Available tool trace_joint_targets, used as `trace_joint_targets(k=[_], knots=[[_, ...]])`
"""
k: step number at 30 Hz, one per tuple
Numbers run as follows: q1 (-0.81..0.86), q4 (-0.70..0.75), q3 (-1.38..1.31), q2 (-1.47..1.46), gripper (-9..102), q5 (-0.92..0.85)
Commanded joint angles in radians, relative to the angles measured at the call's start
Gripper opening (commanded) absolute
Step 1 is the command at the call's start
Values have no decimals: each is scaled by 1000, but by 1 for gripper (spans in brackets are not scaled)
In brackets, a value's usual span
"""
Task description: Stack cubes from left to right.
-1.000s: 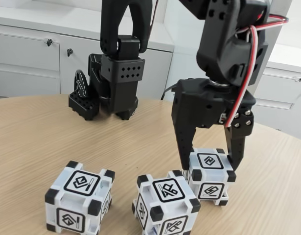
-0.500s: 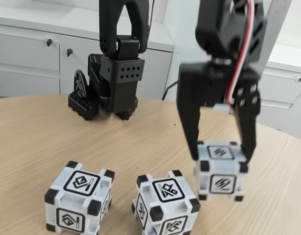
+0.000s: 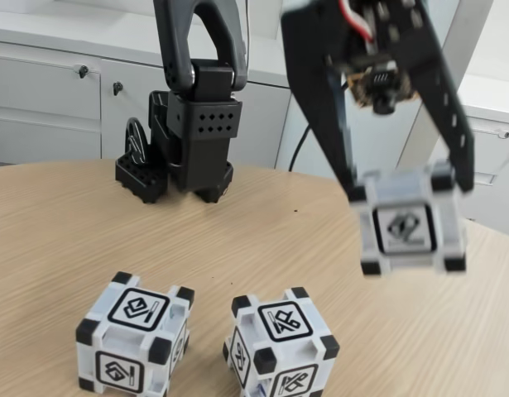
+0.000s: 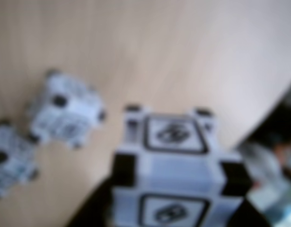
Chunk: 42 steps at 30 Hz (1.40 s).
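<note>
Three white cubes with black corners are in play. My gripper (image 3: 410,186) is shut on one cube (image 3: 411,225), held tilted well above the wooden table at the right of the fixed view. That held cube (image 4: 176,165) looms large and blurred in the wrist view. Two more cubes rest on the table near the front edge: the left cube (image 3: 136,337) and the middle cube (image 3: 280,343). In the wrist view both appear small at the left, one cube (image 4: 65,113) nearer and another cube (image 4: 10,165) at the edge.
The arm's black base (image 3: 184,153) stands at the back of the round wooden table (image 3: 55,223). White cabinets (image 3: 47,91) line the wall behind. The table's curved edge (image 3: 494,236) runs close by on the right.
My gripper has lifted the right cube from the table, up and slightly rightward, and the cube has tilted. The other two cubes have not moved.
</note>
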Motion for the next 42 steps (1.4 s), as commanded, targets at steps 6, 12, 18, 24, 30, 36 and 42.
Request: trace_joint_targets(k=[6, 12, 18, 24, 30, 36, 42], knots=[[49, 3, -9, 117, 14, 83], [49, 3, -9, 114, 14, 86], [49, 3, -9, 115, 15, 129], [72, 3, -9, 115, 15, 201], [199, 3, -9, 115, 15, 212], [341, 3, -6, 97, 15, 158], [509, 3, -6, 97, 15, 130]])
